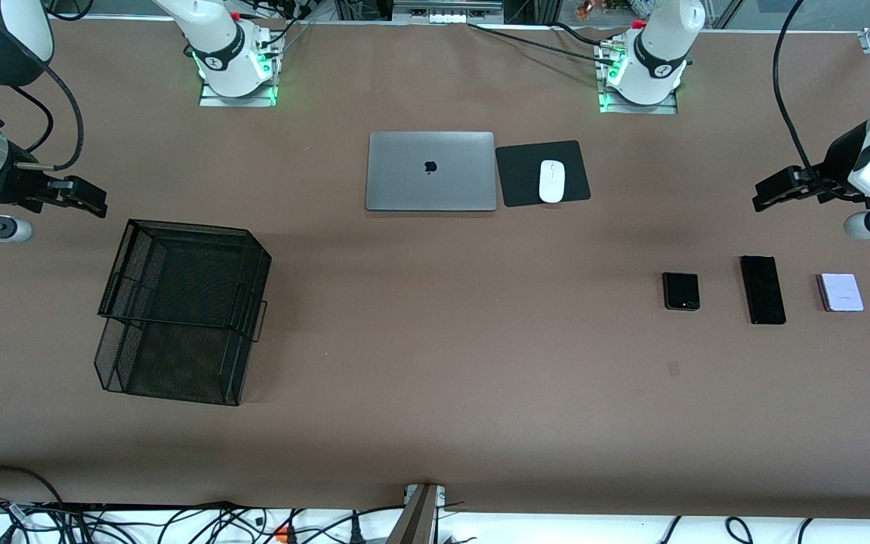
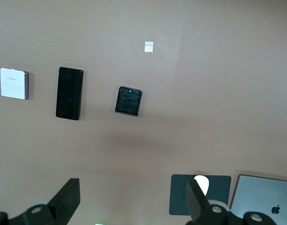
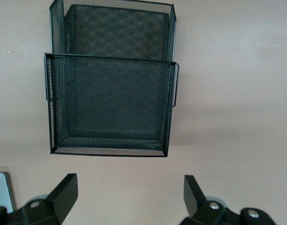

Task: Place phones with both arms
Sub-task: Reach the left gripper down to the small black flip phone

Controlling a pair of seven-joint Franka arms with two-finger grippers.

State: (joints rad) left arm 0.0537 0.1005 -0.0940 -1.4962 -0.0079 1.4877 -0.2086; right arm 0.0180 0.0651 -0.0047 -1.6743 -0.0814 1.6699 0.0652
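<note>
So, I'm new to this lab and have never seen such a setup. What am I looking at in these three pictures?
Two white robot arms stand at a brown table. The big picture looks down from a camera facing them; the other two come from cameras on each arm's wrist.

The left gripper hangs open over the table at its own end, holding nothing. Its camera sees three phones: a black squarish one, a long black one and a lavender one.

The right gripper hangs open over the table at its own end, also empty. Its camera sees a black mesh tray.

Between the arms lie a closed laptop and a mouse on a mat.
</note>
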